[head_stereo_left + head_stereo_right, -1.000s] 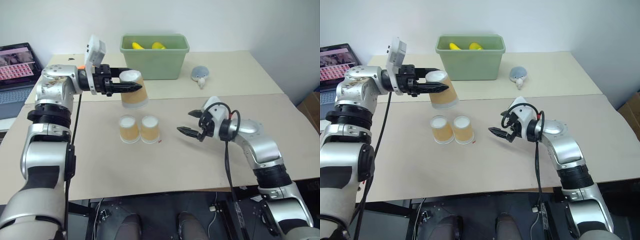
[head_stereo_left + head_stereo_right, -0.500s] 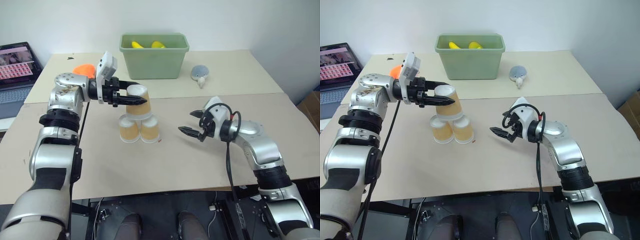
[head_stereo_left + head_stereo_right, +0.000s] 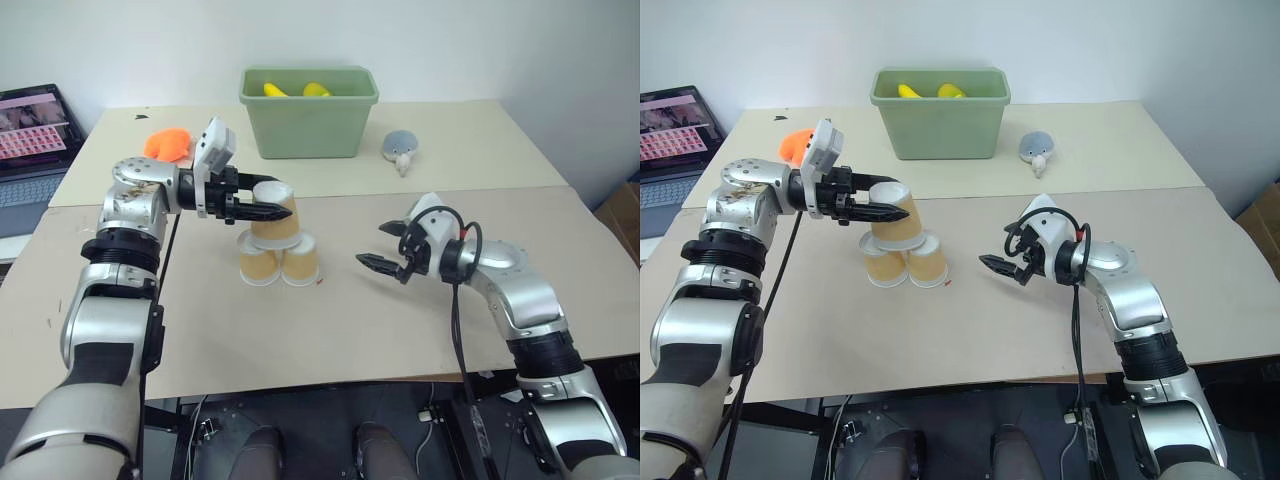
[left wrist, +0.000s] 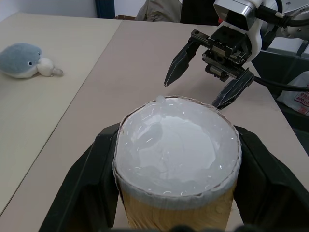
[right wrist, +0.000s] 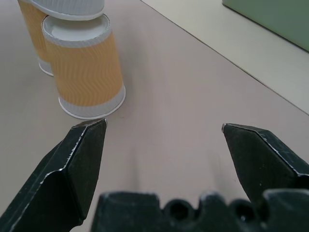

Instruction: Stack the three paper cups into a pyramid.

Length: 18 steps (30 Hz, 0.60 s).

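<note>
The left gripper was clamped on the top paper cup, held upside down resting on the two upturned base cups on the table. The right gripper hovered near them, jaws wide, holding nothing.

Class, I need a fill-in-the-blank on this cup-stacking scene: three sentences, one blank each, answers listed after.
1. The left gripper is shut on the ____ cup of the pyramid.
2. The right gripper hangs beside the stack with its jaws ____.
3. The green bin holds ____ objects.

Missing words: top; open; yellow
</note>
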Motion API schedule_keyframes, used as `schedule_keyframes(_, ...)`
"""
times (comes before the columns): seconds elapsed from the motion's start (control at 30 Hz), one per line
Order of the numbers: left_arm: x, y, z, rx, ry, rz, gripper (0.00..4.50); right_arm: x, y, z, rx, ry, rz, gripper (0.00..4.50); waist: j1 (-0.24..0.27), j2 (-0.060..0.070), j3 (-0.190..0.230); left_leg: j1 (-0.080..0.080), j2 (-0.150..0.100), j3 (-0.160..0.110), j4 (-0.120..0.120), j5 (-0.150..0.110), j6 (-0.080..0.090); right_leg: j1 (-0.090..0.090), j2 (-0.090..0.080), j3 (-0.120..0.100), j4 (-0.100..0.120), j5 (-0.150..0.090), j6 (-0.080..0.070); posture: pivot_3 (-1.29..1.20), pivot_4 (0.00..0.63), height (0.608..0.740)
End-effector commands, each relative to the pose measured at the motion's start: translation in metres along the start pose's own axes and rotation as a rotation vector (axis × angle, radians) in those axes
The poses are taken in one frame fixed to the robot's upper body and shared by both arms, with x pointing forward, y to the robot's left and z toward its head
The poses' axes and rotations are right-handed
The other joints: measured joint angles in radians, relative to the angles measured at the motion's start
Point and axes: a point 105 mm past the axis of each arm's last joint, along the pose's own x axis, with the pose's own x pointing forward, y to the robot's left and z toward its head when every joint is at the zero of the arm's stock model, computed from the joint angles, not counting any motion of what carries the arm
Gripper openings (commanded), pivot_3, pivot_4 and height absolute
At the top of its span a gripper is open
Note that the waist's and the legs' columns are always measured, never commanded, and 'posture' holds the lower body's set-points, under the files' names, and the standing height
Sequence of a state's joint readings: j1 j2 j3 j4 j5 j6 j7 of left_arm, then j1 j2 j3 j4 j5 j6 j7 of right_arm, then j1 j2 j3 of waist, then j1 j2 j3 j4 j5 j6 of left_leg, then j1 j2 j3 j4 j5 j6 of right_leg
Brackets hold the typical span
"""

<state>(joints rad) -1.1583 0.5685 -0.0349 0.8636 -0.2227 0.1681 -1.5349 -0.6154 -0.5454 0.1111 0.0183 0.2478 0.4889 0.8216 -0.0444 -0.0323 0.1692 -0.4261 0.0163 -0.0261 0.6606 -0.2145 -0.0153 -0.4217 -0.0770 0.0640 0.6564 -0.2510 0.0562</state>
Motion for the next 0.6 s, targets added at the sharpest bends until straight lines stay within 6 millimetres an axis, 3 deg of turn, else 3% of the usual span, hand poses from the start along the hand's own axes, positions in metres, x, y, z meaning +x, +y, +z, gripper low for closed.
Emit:
schedule_keyframes(0.03,0.000,0.001,0.007,0.054,-0.008,0.014,2.55,-0.004,-0.006,0.017,-0.055,-0.050,-0.021,4.50,0.000,0.000,0.000,0.000,0.000,0.000,0.000,0.000,0.000,0.000,0.000,0.000,0.000,0.000,0.000,0.00,0.150,0.732)
schedule_keyframes(0.1,-0.001,0.002,0.008,0.058,-0.016,0.023,3.58,-0.004,-0.005,0.017,-0.054,-0.050,-0.020,4.50,0.000,0.000,0.000,0.000,0.000,0.000,0.000,0.000,0.000,0.000,0.000,0.000,0.000,0.000,0.000,0.00,0.150,0.732)
schedule_keyframes(0.2,-0.003,0.004,0.013,0.066,-0.027,0.038,4.42,-0.003,-0.005,0.017,-0.053,-0.049,-0.017,4.50,0.000,0.000,0.000,0.000,0.000,0.000,0.000,0.000,0.000,0.000,0.000,0.000,0.000,0.000,0.000,0.00,0.150,0.732)
schedule_keyframes(0.4,-0.010,0.007,0.033,0.067,-0.069,0.056,4.42,-0.001,-0.005,0.017,-0.052,-0.047,-0.011,4.50,-0.001,0.000,0.000,0.000,0.000,0.000,0.000,0.000,0.000,0.000,0.000,0.000,0.000,0.000,0.000,0.00,0.150,0.732)
schedule_keyframes(0.6,-0.022,0.002,0.068,0.072,-0.155,0.060,4.42,0.002,-0.004,0.018,-0.050,-0.050,0.002,4.50,-0.002,0.000,0.000,0.000,0.000,0.000,0.000,0.000,0.000,0.000,0.000,0.000,0.000,0.000,0.000,0.00,0.150,0.732)
